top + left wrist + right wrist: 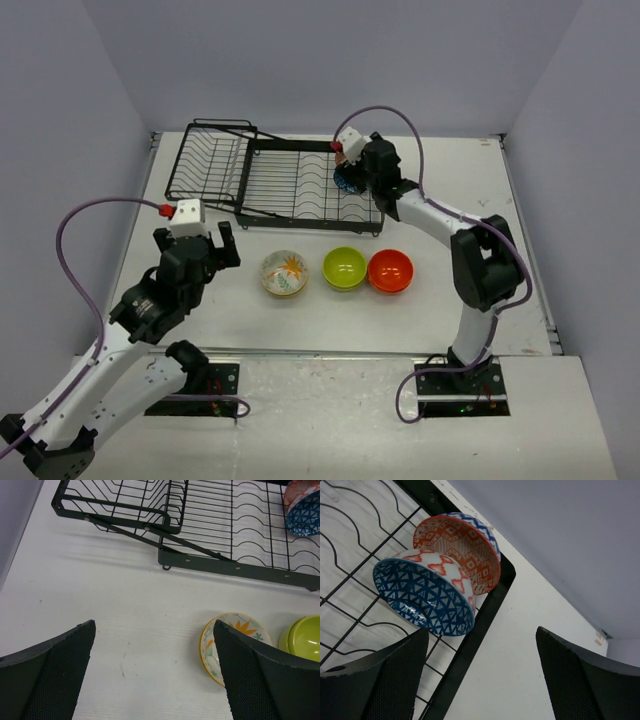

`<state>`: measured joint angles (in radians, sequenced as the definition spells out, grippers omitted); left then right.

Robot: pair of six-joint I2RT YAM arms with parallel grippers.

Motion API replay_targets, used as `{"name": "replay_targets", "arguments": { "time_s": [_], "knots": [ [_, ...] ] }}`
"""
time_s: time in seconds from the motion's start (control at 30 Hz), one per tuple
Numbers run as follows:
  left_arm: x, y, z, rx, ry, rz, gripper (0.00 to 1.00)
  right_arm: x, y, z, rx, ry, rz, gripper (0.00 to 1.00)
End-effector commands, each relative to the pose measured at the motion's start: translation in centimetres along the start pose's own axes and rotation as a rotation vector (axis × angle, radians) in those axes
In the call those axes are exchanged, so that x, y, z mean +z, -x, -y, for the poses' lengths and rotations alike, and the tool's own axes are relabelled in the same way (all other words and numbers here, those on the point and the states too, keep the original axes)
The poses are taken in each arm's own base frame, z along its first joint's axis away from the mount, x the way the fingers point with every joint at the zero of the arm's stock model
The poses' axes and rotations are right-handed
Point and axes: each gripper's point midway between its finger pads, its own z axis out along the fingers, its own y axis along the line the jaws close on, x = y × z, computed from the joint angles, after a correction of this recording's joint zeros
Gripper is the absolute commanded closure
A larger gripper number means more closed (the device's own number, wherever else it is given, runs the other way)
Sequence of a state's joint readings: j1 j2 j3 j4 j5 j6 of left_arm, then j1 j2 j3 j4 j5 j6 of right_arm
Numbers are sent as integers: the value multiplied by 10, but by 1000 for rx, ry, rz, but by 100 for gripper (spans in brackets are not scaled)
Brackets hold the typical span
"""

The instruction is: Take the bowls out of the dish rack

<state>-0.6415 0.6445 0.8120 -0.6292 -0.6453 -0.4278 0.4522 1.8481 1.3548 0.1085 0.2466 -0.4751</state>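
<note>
While three bowls stand in a row on the table (300,325) in front of the rack (290,180), two more sit inside it. On the table, left to right in the top view: floral bowl (284,273), green bowl (344,267), orange bowl (390,270). Green and orange stand just beside each other, and the floral one is slightly apart. All three are upright.

At the rack's right end, a blue bowl (425,597) lies tilted on the wires in the corner. A red-patterned bowl (460,545) leans against it from behind, and the two touch.

Right gripper (481,635) hovers beside this pair, jaws spread wide, holding nothing. Left gripper (154,626) hangs over bare table left of the floral bowl, jaws likewise apart and empty. Part of that bowl is hidden behind the gripper in the wrist view.
</note>
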Motion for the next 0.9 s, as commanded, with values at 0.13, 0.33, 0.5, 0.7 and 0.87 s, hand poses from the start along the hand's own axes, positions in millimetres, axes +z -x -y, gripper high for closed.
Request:
{"name": "replay_targets", "arguments": {
  "time_s": [0.13,0.33,0.5,0.7,0.87],
  "knots": [
    [11,0,5,5,-25,-9,0,36,35,16,-299,-147,73,25],
    [4,9,-1,-20,-29,30,0,66,16,2,-427,-137,25,33],
    [3,9,2,-15,-56,32,0,78,11,-15,-463,-106,23,54],
    [1,10,8,-11,-99,40,0,83,5,-23,-475,-113,19,76],
    [-2,12,6,-16,-98,53,0,88,-3,-24,-472,-144,9,91]
  ]
}}
